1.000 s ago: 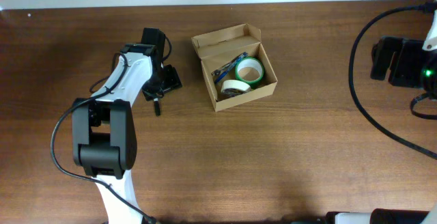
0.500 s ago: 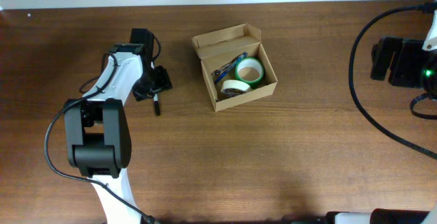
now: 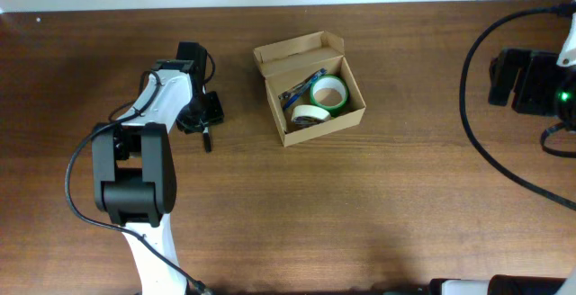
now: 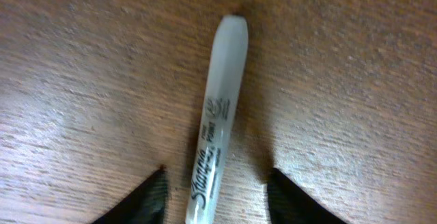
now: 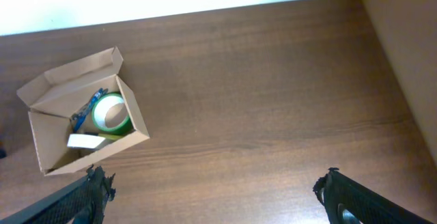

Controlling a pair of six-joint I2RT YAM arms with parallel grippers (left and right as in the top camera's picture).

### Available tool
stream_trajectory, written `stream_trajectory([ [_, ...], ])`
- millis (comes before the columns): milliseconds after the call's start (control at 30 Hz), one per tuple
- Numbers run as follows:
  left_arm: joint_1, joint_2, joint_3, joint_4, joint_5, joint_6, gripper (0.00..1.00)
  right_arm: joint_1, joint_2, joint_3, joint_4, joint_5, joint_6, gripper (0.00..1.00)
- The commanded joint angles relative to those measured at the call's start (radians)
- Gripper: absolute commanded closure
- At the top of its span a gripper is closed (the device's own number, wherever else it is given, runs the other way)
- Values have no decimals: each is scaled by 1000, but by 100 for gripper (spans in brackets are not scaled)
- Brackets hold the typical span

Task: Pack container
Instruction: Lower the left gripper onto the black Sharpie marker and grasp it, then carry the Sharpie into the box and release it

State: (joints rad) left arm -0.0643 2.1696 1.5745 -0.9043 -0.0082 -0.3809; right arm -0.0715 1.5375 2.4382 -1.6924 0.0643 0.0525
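Note:
The container [image 3: 326,127] is a small tan cardboard box with its flap open, at the table's middle back. It also shows in the right wrist view [image 5: 65,80]. Inside are a green tape roll [image 3: 329,93], a white tape roll [image 3: 309,113] and a blue pen [image 3: 300,85]. A grey Sharpie marker [image 4: 220,108] lies on the table left of the box, its tip showing in the overhead view [image 3: 207,140]. My left gripper [image 4: 215,195] is open, low over the table, one finger on each side of the marker without touching it. My right gripper [image 5: 213,183] is open and empty at the far right.
The brown wooden table [image 3: 360,205] carries everything. My left arm's base [image 3: 205,294] stands at the front left. A black cable [image 3: 472,133] loops over the table at the right by my right arm [image 3: 526,81].
My left gripper has shifted a little to the left and turned, now straddling the marker. The box, its contents and the right arm have not moved.

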Motion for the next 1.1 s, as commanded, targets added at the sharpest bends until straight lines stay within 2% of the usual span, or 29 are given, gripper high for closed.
stream_trajectory([
  [0, 1, 48, -18, 18, 0, 16, 66, -8, -13, 1, -6, -10, 4, 1],
  [67, 1, 48, -18, 30, 0, 19, 82, -8, -13, 1, -6, -10, 4, 1],
  [167, 1, 48, -18, 49, 0, 50, 98, -8, -13, 1, -6, -10, 4, 1],
  [467, -1, 29, -5, 55, 0, 211, 98, -8, -13, 1, -6, -10, 3, 1],
  [700, -19, -153, 89, 55, 1, 403, 99, -8, -13, 1, -6, -9, 4, 1],
  [833, -63, -269, 192, 63, 0, 557, 98, -8, -13, 1, -6, -9, 4, 1],
  [1067, -182, -317, 266, 166, 12, 686, 98, -8, -13, 1, -6, -10, 4, 1],
])
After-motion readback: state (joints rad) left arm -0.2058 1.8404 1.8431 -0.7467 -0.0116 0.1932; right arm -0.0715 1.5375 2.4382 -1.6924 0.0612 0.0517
